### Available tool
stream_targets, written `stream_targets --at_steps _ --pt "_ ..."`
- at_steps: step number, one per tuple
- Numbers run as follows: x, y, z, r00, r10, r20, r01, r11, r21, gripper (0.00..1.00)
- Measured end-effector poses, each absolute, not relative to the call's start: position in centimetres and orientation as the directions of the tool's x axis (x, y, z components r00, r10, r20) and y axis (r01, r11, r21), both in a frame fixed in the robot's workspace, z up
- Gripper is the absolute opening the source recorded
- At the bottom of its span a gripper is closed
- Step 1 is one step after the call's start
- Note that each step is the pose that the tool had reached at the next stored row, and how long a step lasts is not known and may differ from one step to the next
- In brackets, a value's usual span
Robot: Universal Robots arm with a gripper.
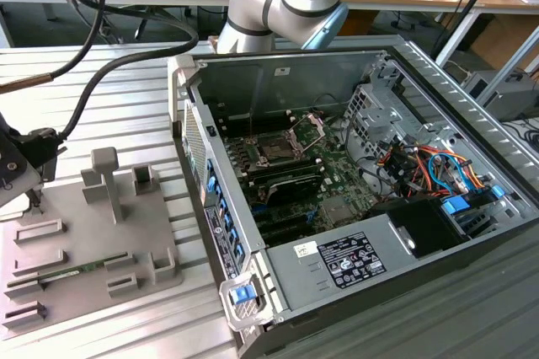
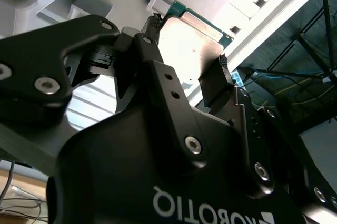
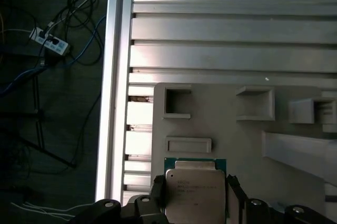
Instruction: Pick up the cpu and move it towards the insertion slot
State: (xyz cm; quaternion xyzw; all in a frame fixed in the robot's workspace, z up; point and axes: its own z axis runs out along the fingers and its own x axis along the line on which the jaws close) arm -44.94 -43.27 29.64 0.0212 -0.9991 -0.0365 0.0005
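My gripper (image 3: 195, 195) is clamped on the cpu (image 3: 194, 184). In both wrist views a black finger presses against each of two opposite edges of the chip, and its silvery top and a thin green rim show between the fingers (image 2: 149, 50). The cpu sits over the grey fixture plate (image 3: 237, 140), close to the plate's edge that runs along the table's side rail and just beside a shallow rectangular pocket (image 3: 188, 144) in the plate. The chip hangs clear of the plate. The plate lies on the ribbed aluminium table (image 3: 226, 29), near the table's edge, and beyond that edge cables and a power strip (image 3: 50, 45) lie on the dark floor. In the exterior view the open computer case (image 1: 320, 266) lies on the same table, just beside the plate on the exterior view's right. The insertion slot (image 1: 276, 150) is inside it on the green board, toward the case's far wall, with its metal frame (image 1: 309, 130) tipped up — well apart from the plate and the cpu.
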Motion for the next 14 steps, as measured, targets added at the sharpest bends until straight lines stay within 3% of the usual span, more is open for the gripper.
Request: stream_targets --at_steps 14 --pt "-44.94 -43.27 30.42 -0.999 -0.042 -0.001 -0.042 0.996 0.079 0.55"
